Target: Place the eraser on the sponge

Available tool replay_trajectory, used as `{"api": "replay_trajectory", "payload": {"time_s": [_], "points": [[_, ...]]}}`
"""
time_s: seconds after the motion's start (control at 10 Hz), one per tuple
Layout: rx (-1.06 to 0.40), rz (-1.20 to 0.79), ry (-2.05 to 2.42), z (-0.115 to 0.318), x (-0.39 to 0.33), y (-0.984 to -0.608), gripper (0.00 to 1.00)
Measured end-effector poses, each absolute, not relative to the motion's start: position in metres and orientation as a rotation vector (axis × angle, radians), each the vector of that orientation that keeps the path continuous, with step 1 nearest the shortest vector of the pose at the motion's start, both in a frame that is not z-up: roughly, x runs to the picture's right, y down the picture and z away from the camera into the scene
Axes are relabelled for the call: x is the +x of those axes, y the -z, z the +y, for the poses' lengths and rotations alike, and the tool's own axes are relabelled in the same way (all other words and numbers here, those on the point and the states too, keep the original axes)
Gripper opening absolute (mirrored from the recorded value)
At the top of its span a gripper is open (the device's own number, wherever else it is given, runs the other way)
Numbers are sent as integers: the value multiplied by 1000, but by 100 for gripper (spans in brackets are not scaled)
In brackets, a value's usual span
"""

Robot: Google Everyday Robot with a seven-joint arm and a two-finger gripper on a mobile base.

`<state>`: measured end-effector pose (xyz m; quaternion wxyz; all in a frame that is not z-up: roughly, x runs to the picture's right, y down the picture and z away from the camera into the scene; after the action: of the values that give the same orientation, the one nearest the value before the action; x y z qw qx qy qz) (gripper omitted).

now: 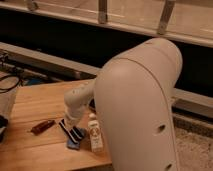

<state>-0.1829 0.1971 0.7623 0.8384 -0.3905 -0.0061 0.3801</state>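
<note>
Observation: the gripper, dark and mounted on a white jointed wrist, is low over the pale wooden desk, near its front edge. It stands directly above, not touching, a blue flat pad, which I judge to be the sponge. The pad's near end shows below the gripper.

Gripper state: I cannot tell whether it is spread, closed or pinching something.

Eraser: not positively identified. A pale patch sits within the dark gripper parts, right over the pad, and it may be the eraser, but this cannot be confirmed. If so, it lies at the gripper itself, with the sponge immediately below.

Governing relation: the gripper and the pad are stacked, not side by side, so any coming move runs vertically. The pad's long axis appears to run front to back, slightly angled.

Stage: the arrangement fits either an eraser being set down on the pad or one just let go there.

Adjacent items: a slim white plastic bottle stands upright just to the right of the gripper, close enough to be knocked. A reddish-brown elongated tool with a dark tip lies flat to the left, apart from the pad. The large, smooth white arm housing blocks the view of the desk's right side.
</note>
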Motion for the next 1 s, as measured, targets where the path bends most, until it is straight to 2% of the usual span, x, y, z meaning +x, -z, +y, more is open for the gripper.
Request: {"api": "replay_trajectory", "payload": {"time_s": [0.2, 0.3, 1.0], "points": [[-827, -15, -798, 198, -186, -762, 15], [-827, -14, -796, 199, -186, -762, 9], [-824, -21, -785, 201, -191, -764, 8]]}}
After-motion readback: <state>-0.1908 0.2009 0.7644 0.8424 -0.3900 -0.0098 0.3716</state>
